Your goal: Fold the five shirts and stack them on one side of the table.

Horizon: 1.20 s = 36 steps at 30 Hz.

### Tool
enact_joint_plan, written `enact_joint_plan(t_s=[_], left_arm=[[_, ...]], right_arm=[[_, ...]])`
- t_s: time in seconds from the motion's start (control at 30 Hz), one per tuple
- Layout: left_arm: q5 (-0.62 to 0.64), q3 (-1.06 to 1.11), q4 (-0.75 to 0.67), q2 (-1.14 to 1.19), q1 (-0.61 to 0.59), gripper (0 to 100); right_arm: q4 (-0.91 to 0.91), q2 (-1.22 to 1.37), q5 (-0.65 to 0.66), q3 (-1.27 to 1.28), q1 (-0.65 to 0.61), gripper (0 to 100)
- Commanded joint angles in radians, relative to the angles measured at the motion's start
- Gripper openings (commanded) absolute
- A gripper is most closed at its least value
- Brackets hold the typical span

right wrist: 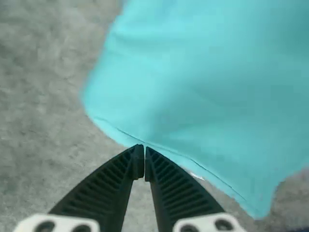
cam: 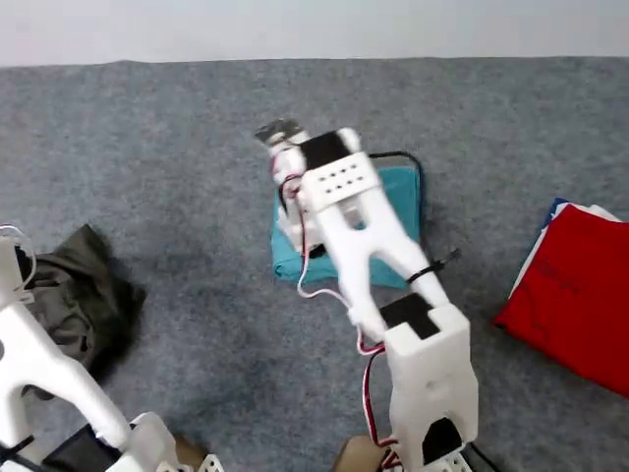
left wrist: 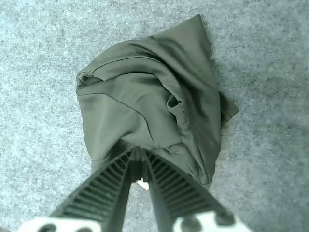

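Gripping, left tool [left wrist: 139, 155]: my jaws are closed and empty, well above the olive shirt [left wrist: 145, 96]. A small white tag [left wrist: 142, 184] shows between the jaws, just behind the tips.
Gripping, right tool [right wrist: 140, 153]: my jaws are closed with the tips at the hem of the teal shirt [right wrist: 203, 87]. I judge the hem to be pinched.
Olive shirt: it is a crumpled heap on the tabletop [left wrist: 38, 58], spreading ahead of the left tool. The left tool waits shut above it.
Teal shirt: it spreads ahead of the right tool. I judge the hem grip lets a fold be carried over.
Red shirt [cam: 575, 295]: it lies folded, well apart from both tools, beyond the right tool's outer side. A blue-and-white cloth [cam: 555, 211] lies beneath it. I judge this to be the stack.
Hidden: my right arm [cam: 364, 236] covers much of the teal shirt in the high view, so its fold state is unclear.
Cut off: the stack runs past the frame edge, so I cannot count its layers.
Hard to make out: how deep the fabric sits in the right tool.
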Motion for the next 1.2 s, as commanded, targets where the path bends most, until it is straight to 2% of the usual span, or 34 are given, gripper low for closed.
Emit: enact_joint_plan(t_s=[0.0, 0.37, 0.57, 0.77, 1.03, 1.17], left_arm=[[-0.008, -0.031, -0.014, -0.034, -0.003, 1], [-0.008, -0.030, -0.014, -0.029, -0.003, 1], [-0.008, -0.028, -0.014, -0.026, -0.003, 1], [-0.008, 0.031, -0.020, -0.034, 0.000, 1], [-0.008, 0.044, -0.020, -0.035, -0.005, 1], [-0.008, 0.042, -0.018, -0.035, -0.005, 1]], right_arm=[[-0.028, 0.016, 0.005, -0.002, -0.071, 1.0], [-0.033, 0.189, 0.011, -0.005, -0.099, 1.0], [0.079, 0.101, 0.012, -0.153, -0.099, 1.0], [0.065, 0.042, 0.028, -0.221, -0.091, 1.0], [0.004, 0.286, 0.046, -0.209, -0.101, 1.0], [0.022, 0.358, 0.046, -0.212, -0.147, 1.0]])
